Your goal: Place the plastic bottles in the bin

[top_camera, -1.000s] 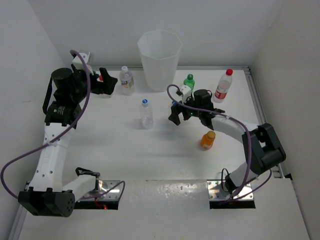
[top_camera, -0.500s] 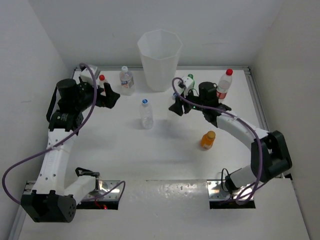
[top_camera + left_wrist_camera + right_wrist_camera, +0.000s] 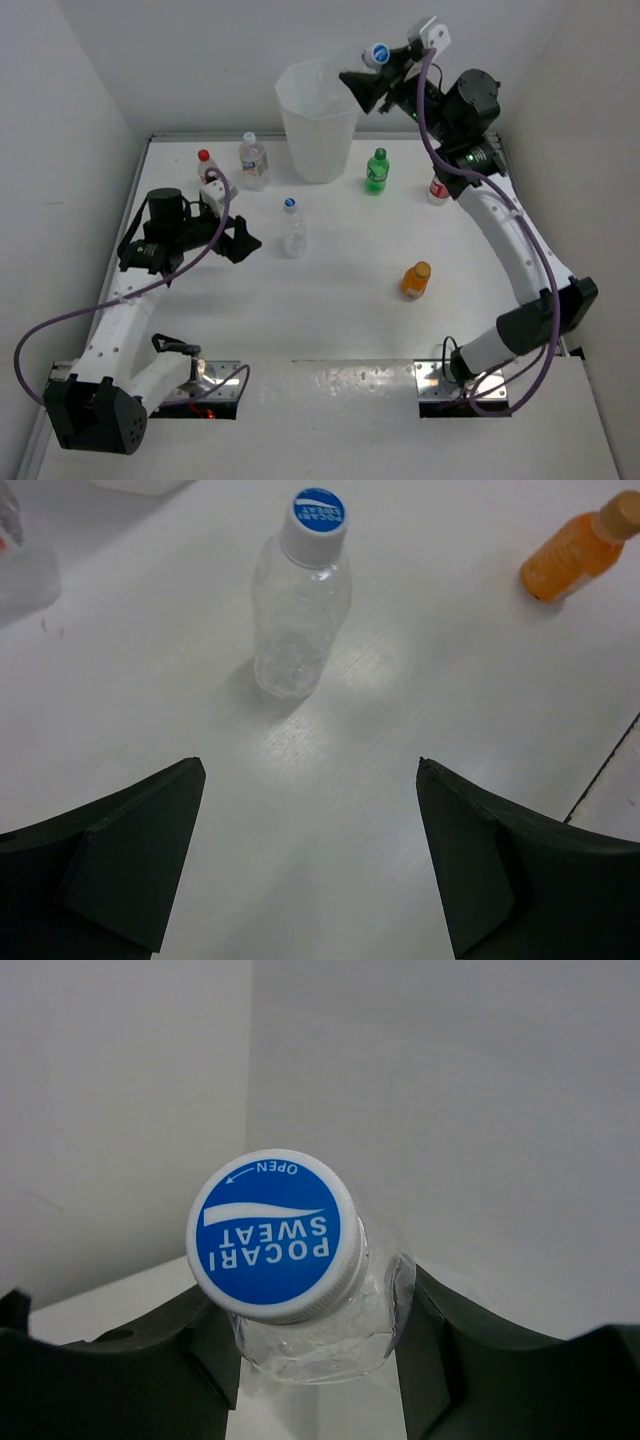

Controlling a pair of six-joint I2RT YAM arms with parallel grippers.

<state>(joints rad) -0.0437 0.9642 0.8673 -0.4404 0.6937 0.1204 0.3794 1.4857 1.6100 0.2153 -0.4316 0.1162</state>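
Evidently, the right gripper (image 3: 368,88) clamped a blue-capped bottle (image 3: 300,1280) high beside the bin (image 3: 318,135), apparently for release; the left gripper (image 3: 310,775), jaws apart, faced a standing bottle (image 3: 300,610), likely next.

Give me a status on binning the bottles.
Done: bin contents unclear. In hand: the right gripper holds a blue-capped bottle high beside the bin. Left on the table: small red-capped bottle, white-capped bottle, green bottle, orange bottle, red-capped bottle behind the right arm, and a second blue-capped bottle before the open left gripper.
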